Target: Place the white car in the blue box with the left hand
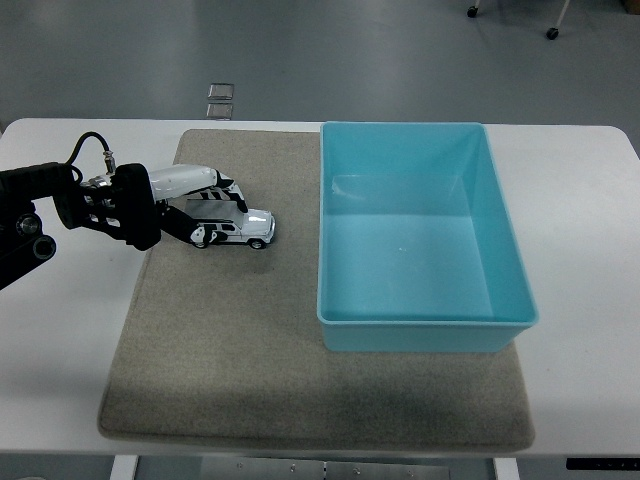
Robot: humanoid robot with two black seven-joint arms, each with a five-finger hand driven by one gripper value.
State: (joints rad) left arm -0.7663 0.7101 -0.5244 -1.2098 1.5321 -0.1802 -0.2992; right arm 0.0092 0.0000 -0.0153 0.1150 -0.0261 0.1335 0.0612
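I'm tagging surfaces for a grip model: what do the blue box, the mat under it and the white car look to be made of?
Blue box: likely smooth moulded plastic, with glossy, slightly translucent walls. Mat: grey-beige felt or short-pile fabric, matte with a fuzzy texture. White car: glossy painted body with dark windows, die-cast metal or hard plastic; the picture cannot settle which. The left hand is closed around it.

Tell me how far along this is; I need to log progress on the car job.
Early stage. Done: the left hand has reached the car and its fingers are closed around the car's rear end. In hand: the grasp; the car is on the mat or barely off it. Left: lift it, carry it right over the rim of the box, which holds nothing, and release it inside.
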